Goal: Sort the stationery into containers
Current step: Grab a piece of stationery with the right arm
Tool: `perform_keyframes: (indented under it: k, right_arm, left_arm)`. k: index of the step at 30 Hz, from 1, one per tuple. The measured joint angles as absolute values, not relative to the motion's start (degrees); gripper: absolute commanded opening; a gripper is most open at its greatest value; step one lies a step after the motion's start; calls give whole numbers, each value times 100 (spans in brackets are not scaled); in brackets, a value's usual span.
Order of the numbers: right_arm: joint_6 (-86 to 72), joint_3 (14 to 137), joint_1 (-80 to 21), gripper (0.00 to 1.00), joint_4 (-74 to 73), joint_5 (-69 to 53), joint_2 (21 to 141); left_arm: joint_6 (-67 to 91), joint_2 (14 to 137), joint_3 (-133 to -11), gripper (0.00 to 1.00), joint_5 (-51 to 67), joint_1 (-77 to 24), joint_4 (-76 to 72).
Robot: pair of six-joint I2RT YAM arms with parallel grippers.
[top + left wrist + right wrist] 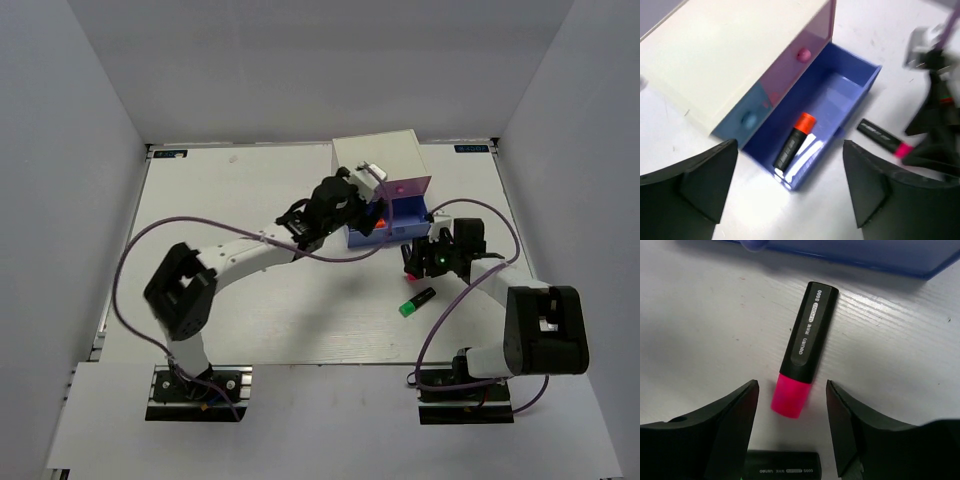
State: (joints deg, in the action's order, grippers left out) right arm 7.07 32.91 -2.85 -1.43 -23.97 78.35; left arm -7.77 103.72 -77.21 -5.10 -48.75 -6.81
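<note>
The container (380,155) is a white box with pink and blue drawer fronts. Its blue drawer (850,75) is pulled out. An orange-capped highlighter (795,140) lies inside that drawer. My left gripper (790,185) hangs open just above the drawer's near end, holding nothing. A pink-capped highlighter (805,347) lies on the table beside the drawer. My right gripper (792,410) stands open with its fingers on either side of the pink cap, not touching it. The green-capped highlighter (417,301) lies on the table in front of the right gripper.
The box (730,55) stands at the back middle of the white table (250,310). Both arms crowd the space in front of the open drawer, the right gripper (935,115) close by the drawer's right corner. Purple cables loop over the table on both sides.
</note>
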Motion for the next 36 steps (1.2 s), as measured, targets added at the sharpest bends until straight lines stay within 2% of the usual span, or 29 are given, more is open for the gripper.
perform_keyframes:
  k: [1, 7, 10, 13, 14, 16, 17, 18, 23, 31, 36]
  right_arm:
    - [709, 3336, -322, 58, -161, -2329, 7931]
    - [779, 3411, -633, 57, -115, -1855, 8156]
    - [832, 3411, -825, 50, -47, -1581, 8173]
    - [906, 3428, -982, 39, 19, -1284, 8208]
    - [939, 3430, -1022, 29, 23, -1194, 8211]
    - [950, 3430, -1079, 18, 30, -1074, 8211]
    - [967, 3430, -1103, 18, 32, -1057, 8200]
    - [1004, 3426, -1120, 14, 12, -1035, 8176]
    - [1455, 3317, -1160, 12, -460, -1260, 7749]
    - [2912, 3363, -1168, 12, -1579, -2867, 6285]
    - [3573, 3935, -1170, 12, -1706, -3273, 6191]
  left_arm:
    - [-467, 10084, -7561, 97, -617, -4875, -580]
    - [1382, 8241, -6320, 100, -1273, -4875, -237]
    - [2287, 7640, -5680, 100, -1695, -4873, -23]
    - [3120, 7404, -5275, 100, -2193, -4877, 399]
    - [3380, 7402, -5225, 100, -2368, -4890, 607]
    - [3837, 7415, -5194, 100, -2606, -4915, 989]
    - [4027, 7415, -5194, 100, -2707, -4928, 1181]
    - [4171, 7415, -5194, 100, -2783, -4936, 1337]
    - [4650, 7485, -5236, 100, -2856, -4947, 1949]
    - [4838, 7546, -5240, 100, -2681, -4947, 2099]
    - [4803, 7546, -5240, 100, -2552, -4947, 2097]
